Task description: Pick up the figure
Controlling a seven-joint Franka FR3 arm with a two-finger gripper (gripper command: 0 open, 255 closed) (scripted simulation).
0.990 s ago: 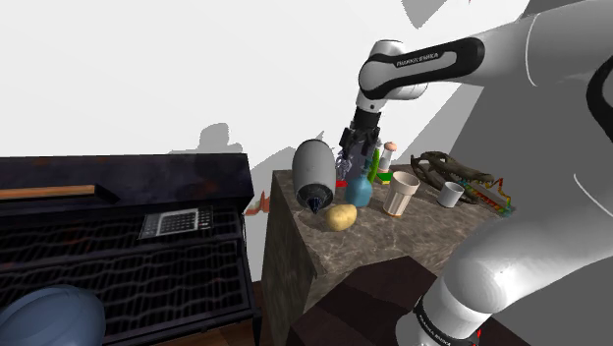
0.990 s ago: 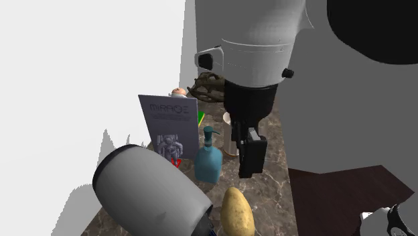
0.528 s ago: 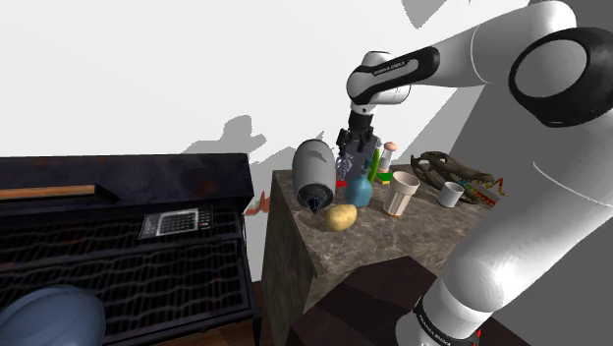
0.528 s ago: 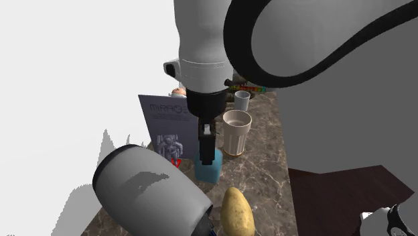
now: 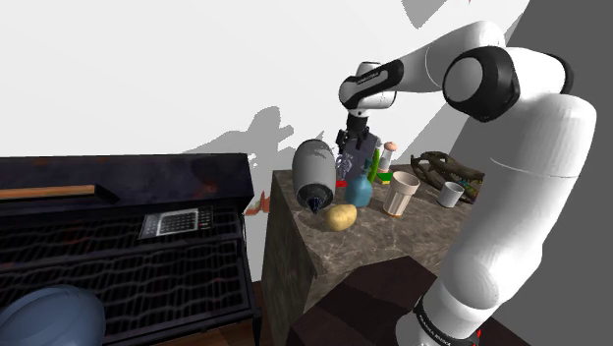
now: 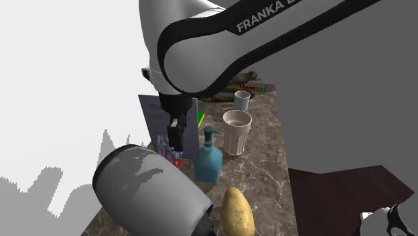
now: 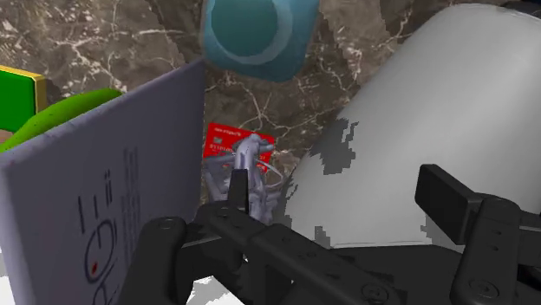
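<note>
The figure (image 7: 246,171) is a small grey robot figurine by a flat red card, standing between a grey printed box (image 7: 104,186) and a big grey cylinder (image 7: 416,130). In the second exterior view the figure (image 6: 165,143) stands in front of the box (image 6: 154,110), with my gripper (image 6: 176,137) right over it. My gripper (image 7: 321,260) is open, its fingers (image 7: 165,256) apart just above the figure and not touching it. In the shoulder view the gripper (image 5: 356,155) hangs over the back of the marble counter (image 5: 393,236).
A blue pump bottle (image 6: 208,159) stands close beside the figure, with a ribbed cup (image 6: 236,131) and a small cup (image 6: 242,100) beyond. A potato (image 6: 237,212) lies near the counter's front. The big cylinder (image 6: 151,194) crowds the other side. A dark stove (image 5: 118,246) is at the shoulder view's left.
The arm has swung toward the second exterior view's left. The gripper went from beside the blue bottle to over the figure in front of the box.
</note>
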